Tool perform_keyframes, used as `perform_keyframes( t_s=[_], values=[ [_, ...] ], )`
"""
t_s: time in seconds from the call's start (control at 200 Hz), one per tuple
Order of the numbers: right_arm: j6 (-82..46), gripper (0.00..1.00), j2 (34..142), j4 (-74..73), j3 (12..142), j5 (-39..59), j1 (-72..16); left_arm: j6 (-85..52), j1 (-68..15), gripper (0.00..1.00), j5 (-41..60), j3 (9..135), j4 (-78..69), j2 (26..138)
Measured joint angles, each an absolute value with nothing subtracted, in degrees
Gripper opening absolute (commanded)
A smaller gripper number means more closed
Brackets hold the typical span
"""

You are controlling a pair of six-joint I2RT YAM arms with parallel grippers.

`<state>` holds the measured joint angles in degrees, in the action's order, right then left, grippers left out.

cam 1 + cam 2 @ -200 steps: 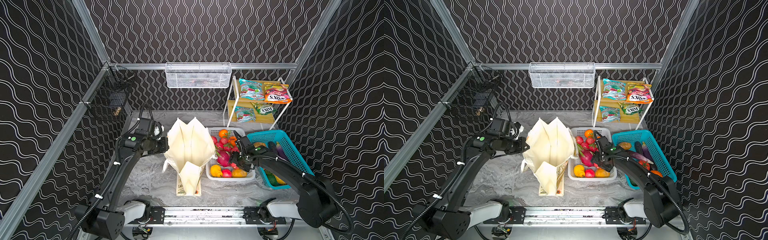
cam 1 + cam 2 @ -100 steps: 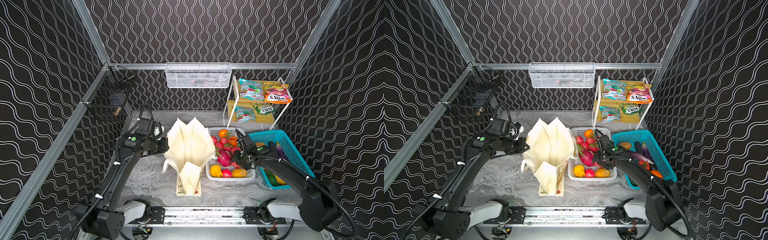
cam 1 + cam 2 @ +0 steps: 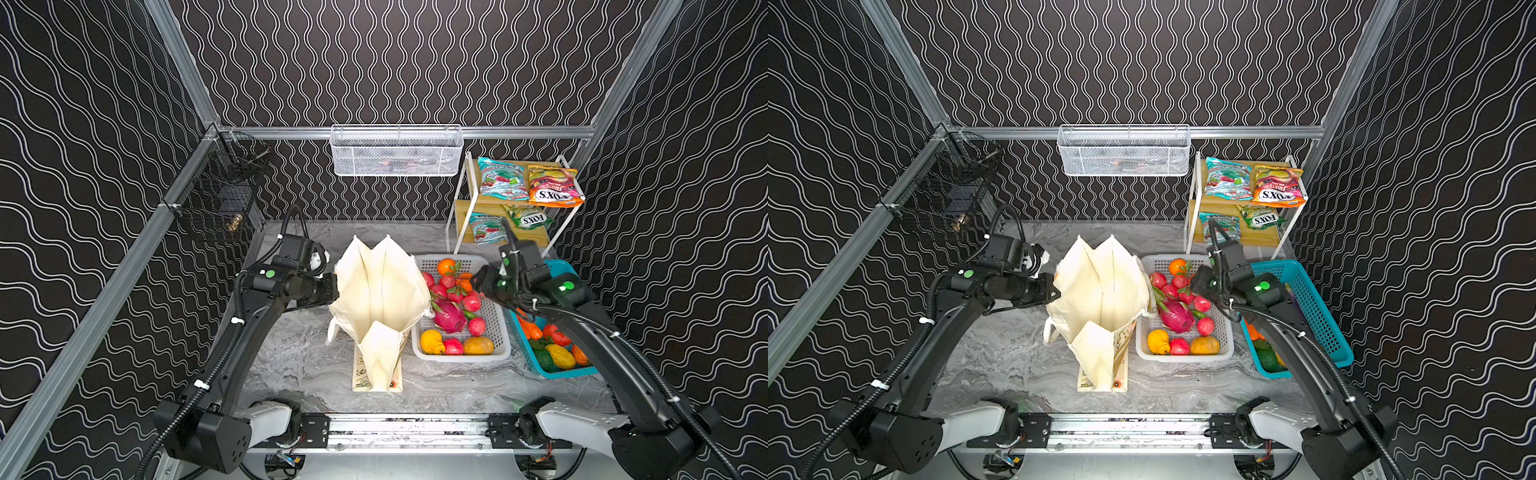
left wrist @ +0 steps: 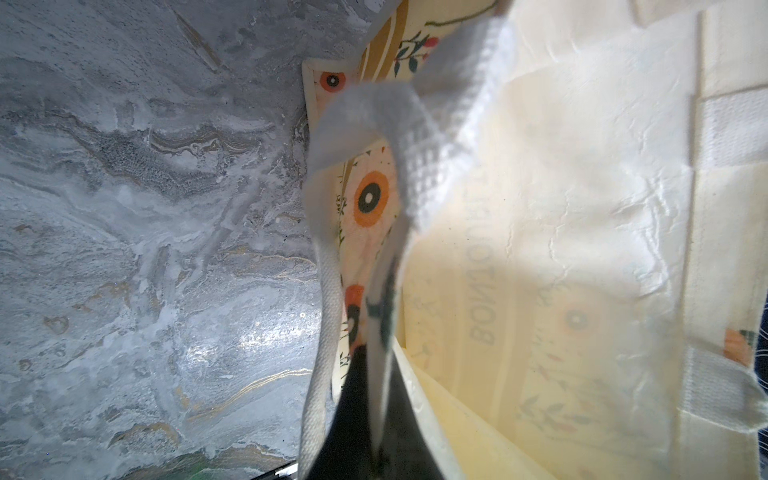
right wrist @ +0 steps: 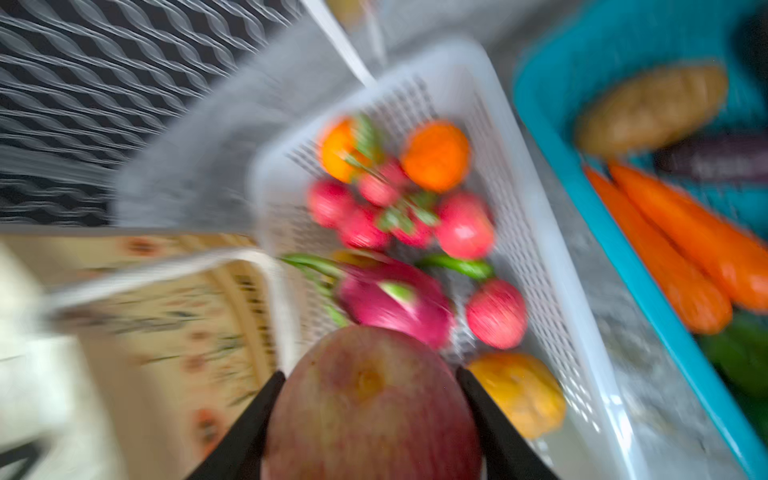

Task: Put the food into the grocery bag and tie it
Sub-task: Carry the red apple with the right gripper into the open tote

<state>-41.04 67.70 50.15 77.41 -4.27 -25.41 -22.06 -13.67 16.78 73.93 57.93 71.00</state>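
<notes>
The cream grocery bag stands open in the middle of the table. My left gripper is shut on its left rim, and a white strap handle hangs beside the jaws. My right gripper hovers over the white basket, shut on a red apple. Below it lie a magenta dragon fruit, an orange, red fruits and yellow ones. Candy packets, orange and teal, lie on the rack.
A teal basket of carrots and other vegetables sits right of the white one. The white wire rack stands at the back right. A white mesh basket hangs on the back wall, a black wire one on the left rail.
My right gripper has narrowed onto the apple and risen well above the white basket; its wrist view is smeared by motion. The left arm and the bag have not moved.
</notes>
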Motion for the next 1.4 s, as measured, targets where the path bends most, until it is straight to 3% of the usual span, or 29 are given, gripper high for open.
perform_keyframes(
  t_s=[0.185, 0.335, 0.501, 0.936, 1.402],
  values=[
    [-38.3, 0.56, 73.4, 46.9, 92.2, -2.5, -35.2, -21.9, -13.7, 0.0, 17.1, 74.2, 57.9, 71.3],
    [-37.8, 0.57, 84.5, 44.4, 99.9, -1.0, -46.0, -21.9, -13.7, 0.0, 17.3, 74.5, 57.8, 71.3],
    [-36.8, 0.58, 95.9, 44.9, 105.1, 0.4, -52.2, -21.9, -13.7, 0.0, 17.6, 74.7, 57.8, 71.2],
    [-36.4, 0.6, 116.0, 52.9, 114.1, 0.4, -54.0, -22.0, -13.7, 0.0, 17.8, 74.5, 57.7, 70.3],
    [-36.4, 0.61, 122.9, 54.8, 112.5, -2.2, -54.0, -22.0, -13.7, 0.0, 17.8, 74.5, 57.6, 70.1]
  ],
)
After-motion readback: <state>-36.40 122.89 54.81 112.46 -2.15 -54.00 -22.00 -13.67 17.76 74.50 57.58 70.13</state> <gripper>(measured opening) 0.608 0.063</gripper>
